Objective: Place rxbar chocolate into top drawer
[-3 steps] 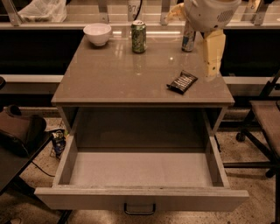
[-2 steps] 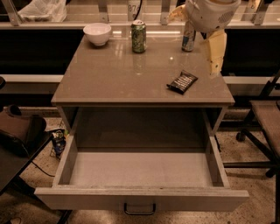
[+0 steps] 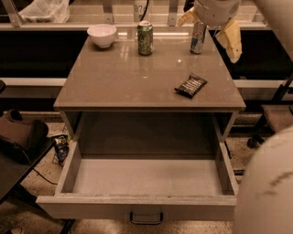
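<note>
Nearest, at the right of the view: a pale rounded part of the robot's body (image 3: 268, 183), blurred. Pulled well out from under the desk's front edge: the top drawer (image 3: 137, 206), pale inner floor in plain sight, dark loop handle (image 3: 146, 218) centred on the front panel. Left of the desk, low down: a dark bag (image 3: 20, 137).

Up on the desk (image 3: 128, 77), close to the front right corner: the rxbar chocolate (image 3: 191, 85), lying flat, set at a slant to the edges, white lettering up, touching nothing else. Not yet in the drawer below.

Further back, along the rear edge: a white bowl (image 3: 102, 34) at the rear left corner, a green can (image 3: 145, 38) upright near the middle, a silver-blue can (image 3: 198, 39) upright toward the rear right corner.

Above the rear right corner, hanging in the air: the gripper (image 3: 209, 34), cream fingers (image 3: 231, 39) spread wide apart, holding nothing. Seemingly in front of the silver-blue can rather than around it, though hard to judge from this angle. Well apart from the rxbar chocolate, higher and further back.

Beyond the rear left corner: a crumpled white bag (image 3: 46, 9).
</note>
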{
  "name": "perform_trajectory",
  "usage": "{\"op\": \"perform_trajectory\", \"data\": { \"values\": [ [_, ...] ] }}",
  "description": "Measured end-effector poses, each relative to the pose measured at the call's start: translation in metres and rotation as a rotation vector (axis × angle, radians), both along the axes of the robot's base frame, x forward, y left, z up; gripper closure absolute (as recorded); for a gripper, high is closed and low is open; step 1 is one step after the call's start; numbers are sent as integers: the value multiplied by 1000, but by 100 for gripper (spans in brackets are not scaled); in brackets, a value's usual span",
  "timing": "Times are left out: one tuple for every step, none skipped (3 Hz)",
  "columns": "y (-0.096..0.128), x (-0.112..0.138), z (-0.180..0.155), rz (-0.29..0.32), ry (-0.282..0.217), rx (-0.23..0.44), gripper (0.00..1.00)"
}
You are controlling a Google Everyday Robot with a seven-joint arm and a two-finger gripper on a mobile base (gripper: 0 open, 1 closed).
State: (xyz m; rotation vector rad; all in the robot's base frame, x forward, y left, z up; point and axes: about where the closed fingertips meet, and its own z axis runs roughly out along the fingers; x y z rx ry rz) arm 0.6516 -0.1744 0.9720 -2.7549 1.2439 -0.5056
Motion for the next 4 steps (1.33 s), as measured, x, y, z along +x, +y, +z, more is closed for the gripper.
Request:
{"op": "perform_trajectory", "data": {
  "values": [
    [1,9,3,36,-28,-5,0],
    [-2,17,-9,22,-19,25,0],
    [-11,25,-28,23,27,51,0],
    [-14,50,-65,93,93,73,0]
  ]
}}
